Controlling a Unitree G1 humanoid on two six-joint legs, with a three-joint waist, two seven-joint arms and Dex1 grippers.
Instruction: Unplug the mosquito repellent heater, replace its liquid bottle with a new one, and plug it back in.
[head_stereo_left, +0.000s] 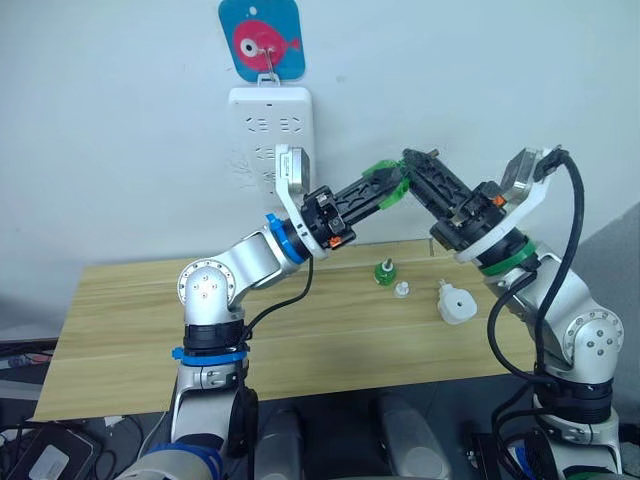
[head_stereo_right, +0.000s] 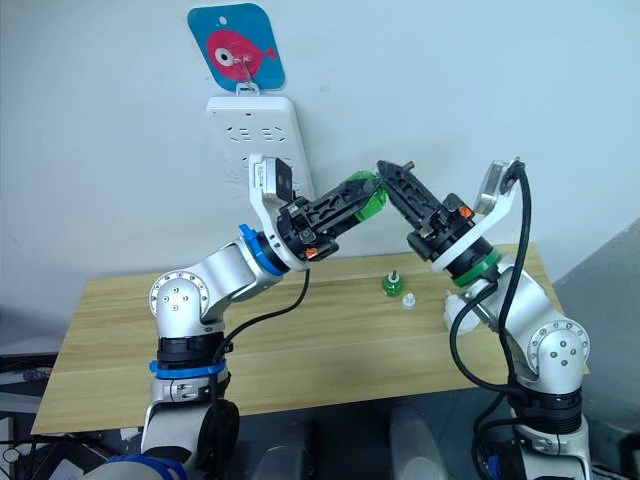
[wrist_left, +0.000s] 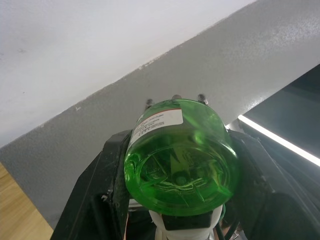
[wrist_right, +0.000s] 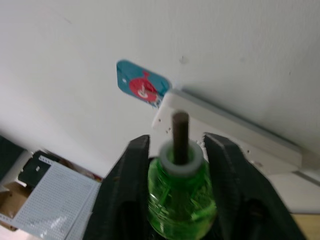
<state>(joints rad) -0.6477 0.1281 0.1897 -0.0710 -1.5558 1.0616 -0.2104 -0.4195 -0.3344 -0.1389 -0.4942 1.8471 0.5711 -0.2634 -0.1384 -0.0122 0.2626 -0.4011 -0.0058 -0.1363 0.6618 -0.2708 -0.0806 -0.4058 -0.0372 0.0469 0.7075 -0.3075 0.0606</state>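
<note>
A green liquid bottle (head_stereo_left: 383, 182) hangs in the air in front of the wall, with both grippers meeting on it. My left gripper (head_stereo_left: 372, 196) is shut on its body; its black fingers (wrist_left: 97, 190) flank the bottle's round base (wrist_left: 180, 165). From the other side my right gripper (head_stereo_left: 408, 166) is also shut on it, fingers (wrist_right: 131, 170) either side of the neck, wick (wrist_right: 180, 135) sticking out. The mosquito repellent heater (head_stereo_left: 455, 303) lies unplugged on the table at the right. A second small green bottle (head_stereo_left: 383, 271) stands near it.
A white power strip (head_stereo_left: 271, 130) hangs on the wall under a blue fish hook (head_stereo_left: 262, 40), just behind the left wrist. A small white cap (head_stereo_left: 401, 290) lies on the wooden table (head_stereo_left: 150, 330) between the standing bottle and the heater.
</note>
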